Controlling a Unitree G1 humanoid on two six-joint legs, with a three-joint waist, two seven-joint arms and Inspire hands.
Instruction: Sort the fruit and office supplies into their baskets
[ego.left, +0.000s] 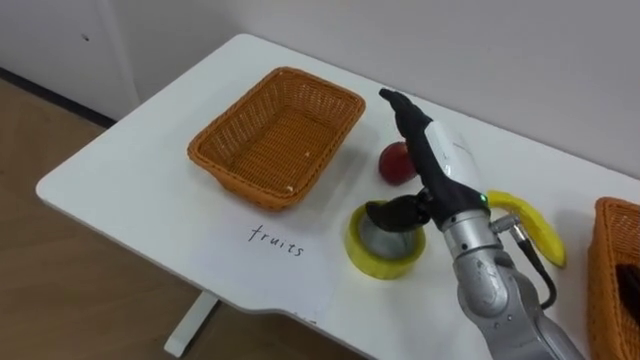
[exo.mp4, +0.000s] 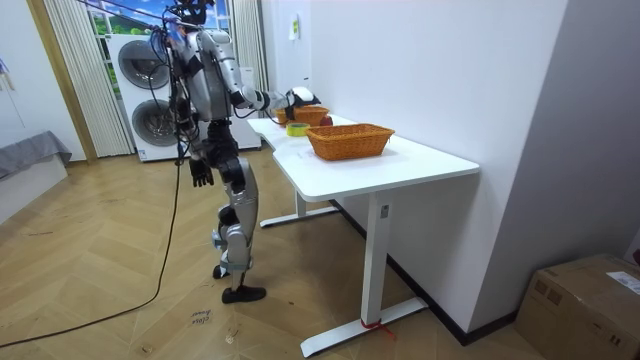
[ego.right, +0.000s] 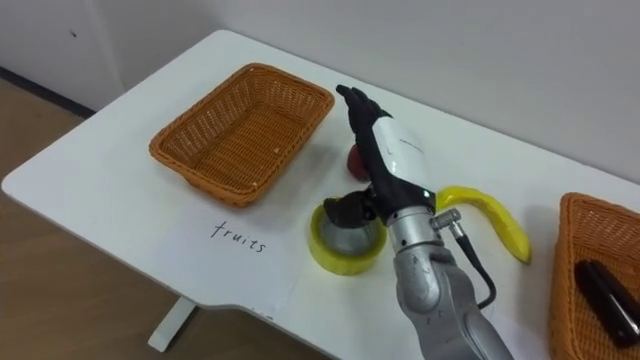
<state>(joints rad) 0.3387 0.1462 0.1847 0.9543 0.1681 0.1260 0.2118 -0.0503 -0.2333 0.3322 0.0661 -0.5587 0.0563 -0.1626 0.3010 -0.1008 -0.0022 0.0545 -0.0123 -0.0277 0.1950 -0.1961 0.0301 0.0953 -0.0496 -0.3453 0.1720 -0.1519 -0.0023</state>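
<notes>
An empty wicker basket (ego.left: 222, 163) stands on the left of the white table (ego.left: 130, 170), with a paper label (ego.left: 275, 240) in front of it. Right of it lie a red apple (ego.left: 394, 165), a yellow tape roll (ego.left: 384, 258) and a banana (ego.left: 537, 226). My right hand (ego.left: 441, 160) is open, its straight fingers stretched over the apple and its thumb above the tape roll's hole. It holds nothing. In the room view my left hand (exo.mp4: 201, 175) hangs loosely at my side.
A second wicker basket (ego.right: 566, 262) at the right edge holds a dark object (ego.right: 604, 291). The table's front edge runs close below the label. A wall stands behind the table. In the room view I stand at the table's long side, with washing machines (exo.mp4: 145, 95) behind.
</notes>
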